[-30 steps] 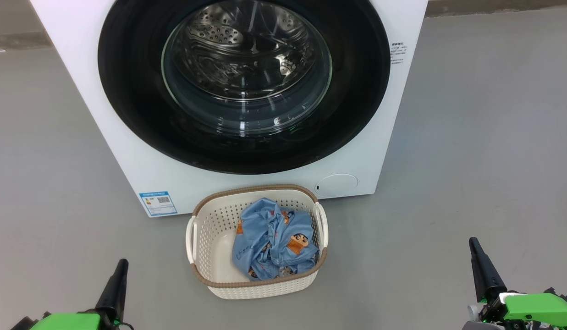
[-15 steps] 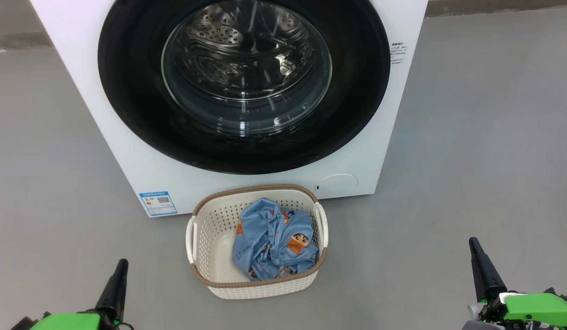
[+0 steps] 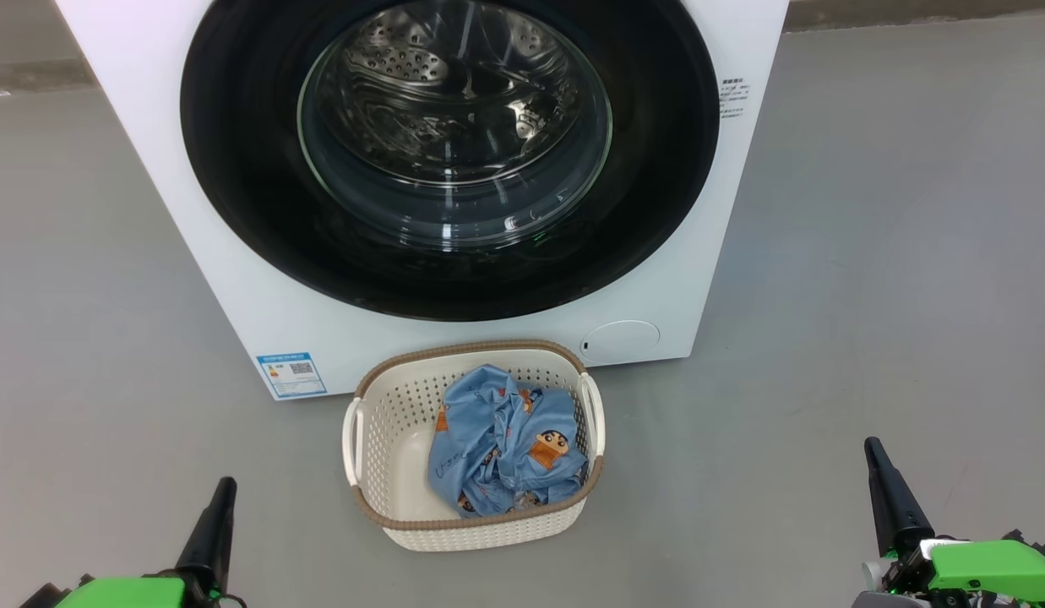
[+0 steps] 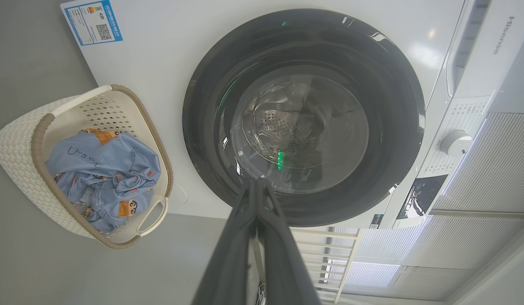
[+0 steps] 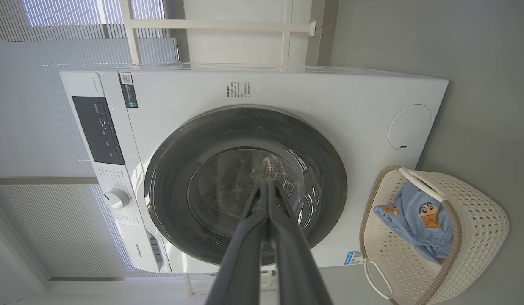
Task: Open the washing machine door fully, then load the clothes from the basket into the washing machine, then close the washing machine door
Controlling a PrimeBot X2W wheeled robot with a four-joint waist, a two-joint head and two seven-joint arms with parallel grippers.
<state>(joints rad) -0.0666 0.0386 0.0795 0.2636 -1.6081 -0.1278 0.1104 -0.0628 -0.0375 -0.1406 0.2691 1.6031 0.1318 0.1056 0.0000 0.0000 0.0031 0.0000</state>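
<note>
The white washing machine [image 3: 725,211] stands ahead with its round black washing machine door [image 3: 235,194] closed flat against the front; the steel drum shows through the glass. On the floor before it sits the cream basket [image 3: 378,439], holding the light blue clothes [image 3: 501,443] with cartoon faces. My left gripper [image 3: 225,485] rests low at the lower left, shut and holding nothing. My right gripper [image 3: 871,446] rests at the lower right, also shut and holding nothing. Both are well short of the basket. In the wrist views the door [image 4: 397,106] [image 5: 329,169] lies beyond the closed fingers [image 4: 228,254] [image 5: 245,245].
Grey floor [image 3: 868,295] surrounds the machine on both sides. A round service flap [image 3: 619,339] and a blue energy sticker [image 3: 291,374] sit low on the machine's front. A control knob [image 5: 116,198] and dark panel [image 5: 96,131] are on its top band. Blinds and a white frame stand behind.
</note>
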